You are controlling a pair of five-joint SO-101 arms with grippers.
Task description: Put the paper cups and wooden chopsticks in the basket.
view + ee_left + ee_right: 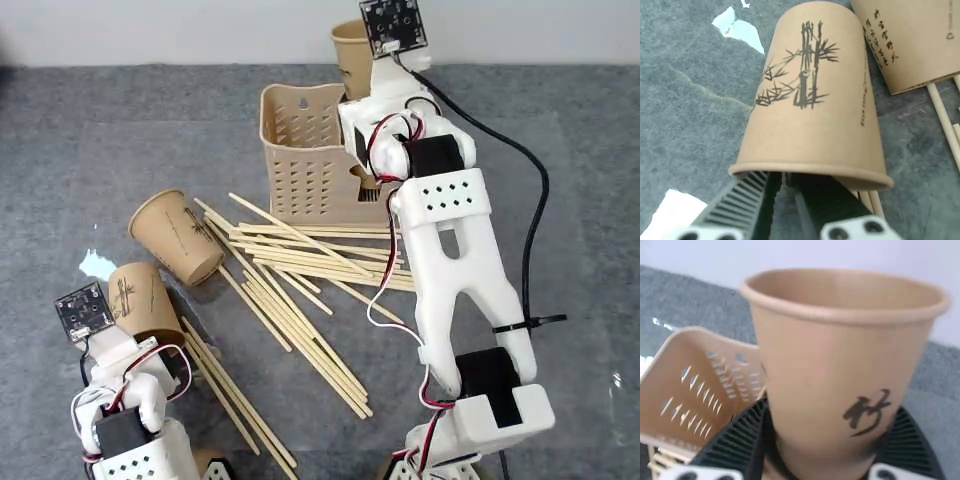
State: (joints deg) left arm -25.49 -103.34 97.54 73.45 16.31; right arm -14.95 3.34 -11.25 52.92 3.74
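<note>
Right now your right gripper (822, 450) pinches an upright cup (840, 365), raised just beside the basket (700, 385). Your left gripper (785, 195) sits at the mouth of a lying cup (810, 110); whether it grips cannot be told. Another cup (178, 235) and the chopsticks (300, 290) lie on the table (80, 130).

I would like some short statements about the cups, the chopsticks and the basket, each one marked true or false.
1. The right gripper holds a cup upright. True.
2. All chopsticks are in the basket. False: they lie scattered on the table.
3. Two other cups lie on their sides. True.
4. The basket is tipped over. False: it stands upright.
</note>
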